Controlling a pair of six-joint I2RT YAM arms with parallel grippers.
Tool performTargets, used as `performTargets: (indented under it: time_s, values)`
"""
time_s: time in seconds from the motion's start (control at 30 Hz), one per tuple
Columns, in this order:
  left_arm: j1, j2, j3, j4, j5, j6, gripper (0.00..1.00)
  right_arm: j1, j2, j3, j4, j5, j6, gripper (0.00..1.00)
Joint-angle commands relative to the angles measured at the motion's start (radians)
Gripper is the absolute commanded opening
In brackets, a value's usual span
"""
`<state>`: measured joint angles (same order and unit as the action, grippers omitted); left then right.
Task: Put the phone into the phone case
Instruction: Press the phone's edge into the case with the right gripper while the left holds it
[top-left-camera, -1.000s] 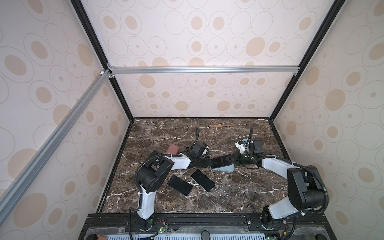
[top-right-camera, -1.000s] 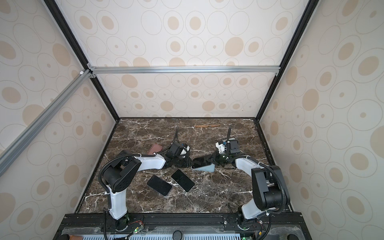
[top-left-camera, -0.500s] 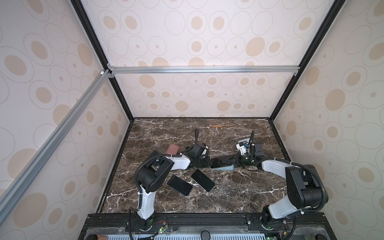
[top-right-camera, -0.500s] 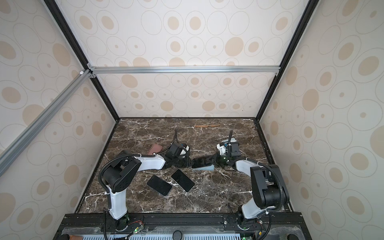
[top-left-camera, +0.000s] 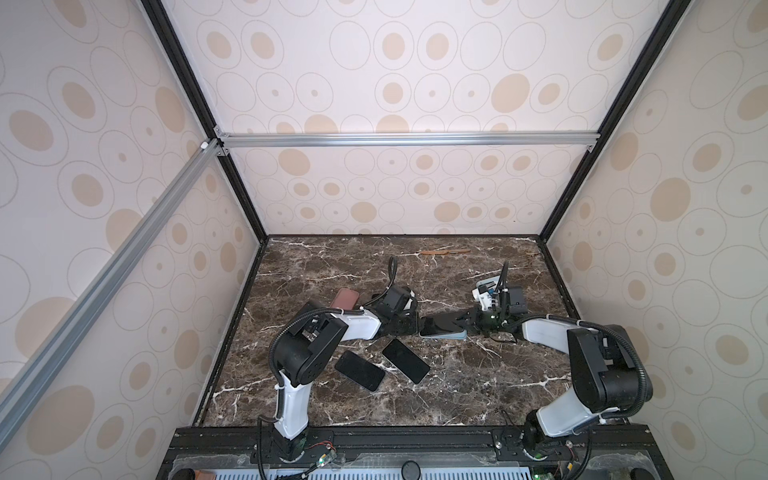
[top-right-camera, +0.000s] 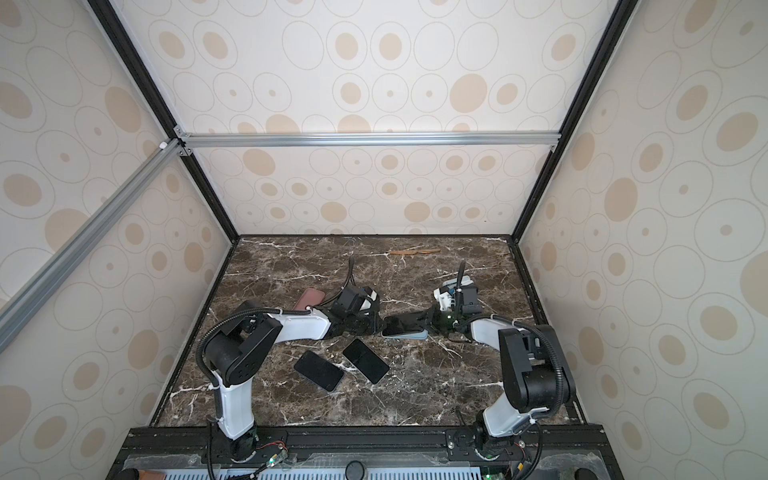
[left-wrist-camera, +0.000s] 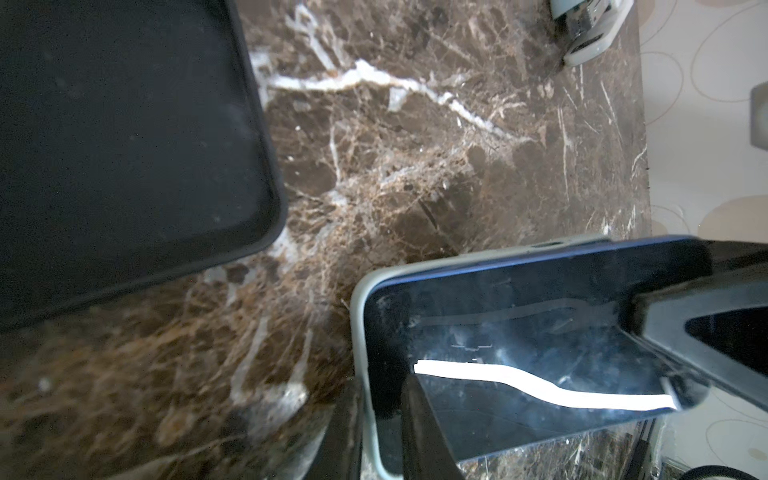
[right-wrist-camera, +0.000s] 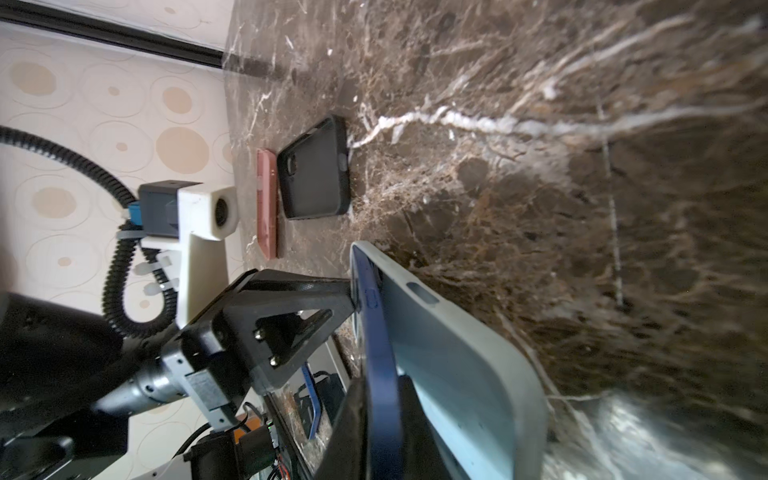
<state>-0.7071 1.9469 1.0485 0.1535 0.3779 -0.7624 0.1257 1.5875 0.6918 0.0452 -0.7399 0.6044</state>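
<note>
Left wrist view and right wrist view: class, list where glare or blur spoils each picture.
Left wrist view: a bright white glare streak crosses the phone screen; the black case, close to the lens, looks soft. Right wrist view: the table smears into blur nearest the lens, with a pale glare patch; the far black case stays fairly sharp.

You have no legible text to work from. The sticker (right-wrist-camera: 203, 388) on the motor housing (right-wrist-camera: 141, 384) carries print too blurred to read. The phone (top-left-camera: 436, 328) shows only glare and the phone case (right-wrist-camera: 457, 374) is plain. At seven o'clock from the phone, the dark handset (top-left-camera: 405, 360) is blank.
</note>
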Motion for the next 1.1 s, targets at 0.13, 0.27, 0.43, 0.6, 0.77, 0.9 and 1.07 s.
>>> performTargets:
  time_s: [0.13,0.27,0.43,0.6,0.77,0.9,1.07]
  values:
    - [-0.024,0.012,-0.008,-0.078,-0.044,0.043,0.17,0.029,-0.007,0.036,-0.278,0.181,-0.083,0.22]
    - [-0.023,0.008,-0.011,-0.086,-0.048,0.048,0.17,0.029,-0.005,0.081,-0.331,0.186,-0.107,0.24]
    - [-0.024,-0.007,-0.012,-0.090,-0.057,0.051,0.17,0.030,-0.012,0.127,-0.405,0.213,-0.139,0.31]
    - [-0.024,-0.009,-0.010,-0.084,-0.044,0.046,0.18,0.029,-0.030,0.160,-0.470,0.242,-0.173,0.35]
    - [-0.024,-0.012,-0.005,-0.074,-0.025,0.043,0.18,0.029,-0.051,0.177,-0.500,0.266,-0.191,0.40]
    - [-0.024,-0.009,0.004,-0.077,-0.022,0.044,0.18,0.029,-0.050,0.180,-0.512,0.277,-0.202,0.41]
    - [-0.026,-0.009,0.010,-0.083,-0.015,0.050,0.19,0.029,-0.047,0.168,-0.516,0.285,-0.204,0.42]
